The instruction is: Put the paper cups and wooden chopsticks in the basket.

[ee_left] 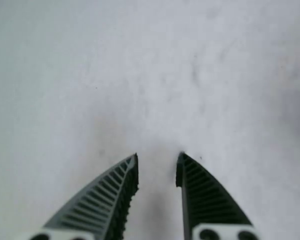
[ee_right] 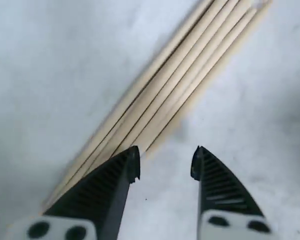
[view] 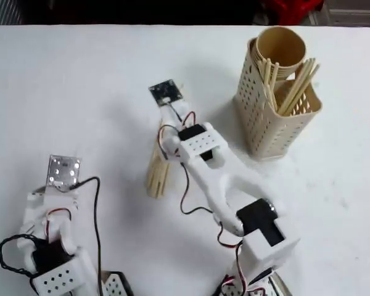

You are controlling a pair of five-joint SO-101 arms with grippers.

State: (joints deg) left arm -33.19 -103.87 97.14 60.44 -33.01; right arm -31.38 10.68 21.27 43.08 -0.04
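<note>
Basket (view: 265, 123) already holds paper cups (view: 282, 46) & some chopsticks (view: 296, 86). One loose bundle (ee_right: 180, 85) is left on the table (view: 80, 80). Right gripper (ee_right: 166, 150) is spread open just above it, grasping nothing. Left gripper (ee_left: 158, 156) is parted, empty, over bare table.

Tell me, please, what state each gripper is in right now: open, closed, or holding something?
Left gripper: jaws open, holding nothing.
Right gripper: jaws open, holding nothing, close over the loose wooden chopsticks.
</note>
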